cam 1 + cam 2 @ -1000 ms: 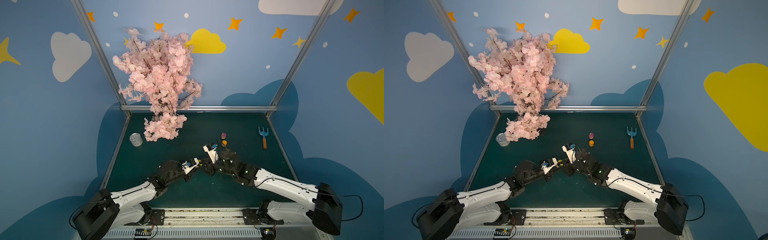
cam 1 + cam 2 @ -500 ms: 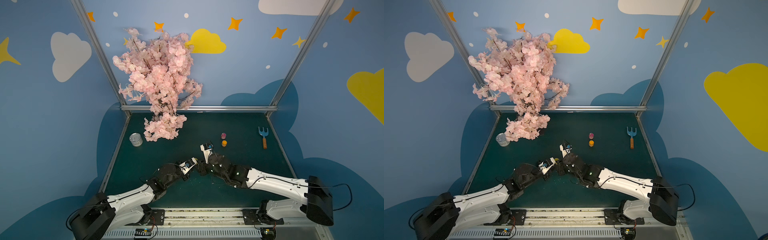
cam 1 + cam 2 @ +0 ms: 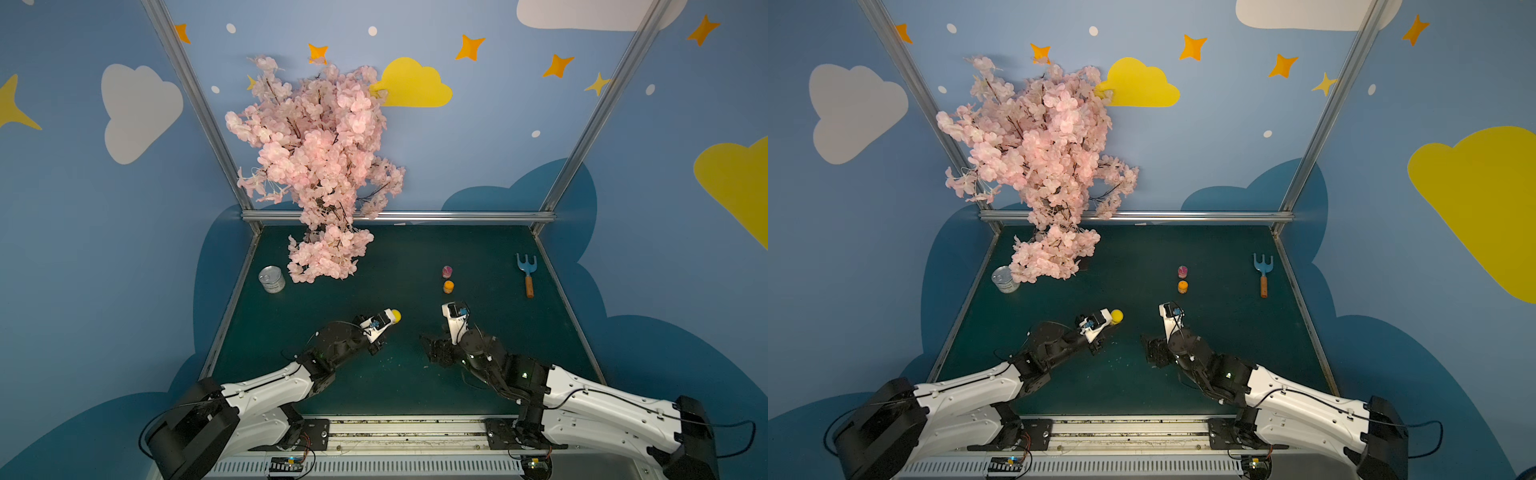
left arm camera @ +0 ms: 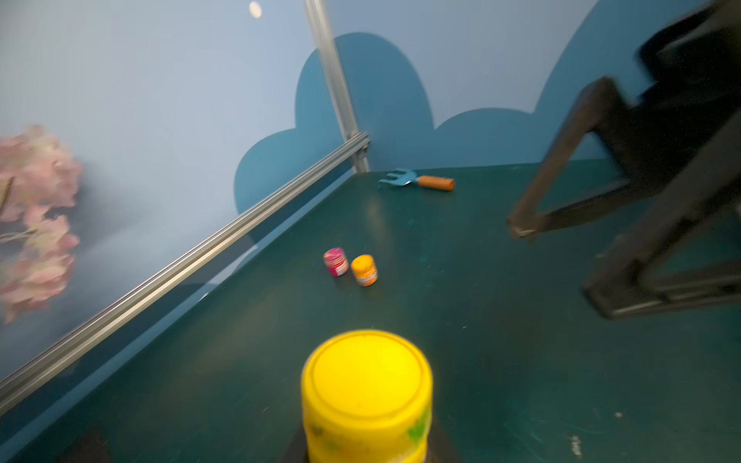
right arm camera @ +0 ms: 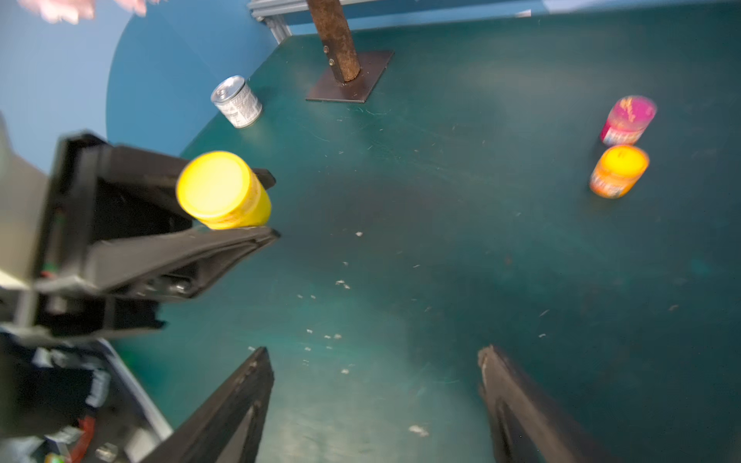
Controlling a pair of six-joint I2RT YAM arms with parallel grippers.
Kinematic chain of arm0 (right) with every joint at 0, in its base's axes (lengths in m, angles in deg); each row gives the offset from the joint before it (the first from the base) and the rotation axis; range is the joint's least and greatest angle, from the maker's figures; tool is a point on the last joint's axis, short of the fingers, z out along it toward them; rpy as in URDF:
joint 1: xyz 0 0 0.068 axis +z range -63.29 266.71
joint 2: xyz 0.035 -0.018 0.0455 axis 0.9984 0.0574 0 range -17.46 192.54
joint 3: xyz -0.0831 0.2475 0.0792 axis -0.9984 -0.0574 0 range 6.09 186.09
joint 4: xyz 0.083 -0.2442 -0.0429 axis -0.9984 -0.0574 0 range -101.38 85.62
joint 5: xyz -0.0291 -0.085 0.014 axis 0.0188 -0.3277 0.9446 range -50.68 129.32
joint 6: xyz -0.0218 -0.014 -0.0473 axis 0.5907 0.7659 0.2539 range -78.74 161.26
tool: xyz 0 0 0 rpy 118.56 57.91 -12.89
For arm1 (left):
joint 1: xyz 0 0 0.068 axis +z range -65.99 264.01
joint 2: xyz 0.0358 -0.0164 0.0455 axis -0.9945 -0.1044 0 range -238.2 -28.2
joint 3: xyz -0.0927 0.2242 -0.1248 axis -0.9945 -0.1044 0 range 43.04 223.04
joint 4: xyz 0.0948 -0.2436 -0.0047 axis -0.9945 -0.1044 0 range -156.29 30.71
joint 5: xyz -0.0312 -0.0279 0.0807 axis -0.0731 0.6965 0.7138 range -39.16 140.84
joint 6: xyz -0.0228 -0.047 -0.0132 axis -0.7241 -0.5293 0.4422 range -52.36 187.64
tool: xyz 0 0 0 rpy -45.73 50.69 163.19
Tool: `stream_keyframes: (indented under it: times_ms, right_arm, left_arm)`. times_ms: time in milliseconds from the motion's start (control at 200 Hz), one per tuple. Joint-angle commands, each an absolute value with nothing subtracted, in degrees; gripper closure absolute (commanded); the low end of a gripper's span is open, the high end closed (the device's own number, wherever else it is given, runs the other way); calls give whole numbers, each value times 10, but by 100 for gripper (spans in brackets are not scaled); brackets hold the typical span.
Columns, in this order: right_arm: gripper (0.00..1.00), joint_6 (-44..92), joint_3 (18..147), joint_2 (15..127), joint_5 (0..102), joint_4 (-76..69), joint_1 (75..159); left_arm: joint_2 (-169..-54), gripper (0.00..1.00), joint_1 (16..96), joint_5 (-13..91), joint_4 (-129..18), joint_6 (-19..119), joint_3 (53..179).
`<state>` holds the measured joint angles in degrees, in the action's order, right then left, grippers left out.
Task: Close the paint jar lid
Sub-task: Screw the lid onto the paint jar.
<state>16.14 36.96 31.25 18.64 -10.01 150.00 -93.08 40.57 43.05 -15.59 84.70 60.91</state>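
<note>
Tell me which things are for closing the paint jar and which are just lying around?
For the job: yellow paint jar, left tool gripping it, right tool open.
Just lying about: pink jar, orange jar, tin can, blue rake, blossom tree.

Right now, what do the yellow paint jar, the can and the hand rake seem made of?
The yellow paint jar: probably plastic, smooth, glossy, moulded ring on lid. The can: metal, shiny silver top, printed label. The hand rake: blue head, plastic or painted metal; handle apparently wood, matte orange.

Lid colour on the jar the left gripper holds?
Yellow lid on the paint jar; left wrist view shows it best.
</note>
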Motion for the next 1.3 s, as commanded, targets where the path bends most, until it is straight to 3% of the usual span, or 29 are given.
stream_keyframes:
  times_ms: [0,115,240,471,1292]
  right_arm:
    - [18,329,357,281,301,-35,1479]
    - [18,416,346,260,420,-2,1460]
    - [19,482,333,232,510,17,1440]
    - [33,530,364,231,636,-26,1393]
    - [49,537,411,353,664,-1,1368]
  left_arm:
    - [-932,67,409,277,-135,836,619]
    - [-941,68,409,181,-173,834,642]
    - [-956,68,409,167,-178,834,648]
    - [-967,67,408,148,-192,834,659]
    - [-972,67,407,146,-204,836,664]
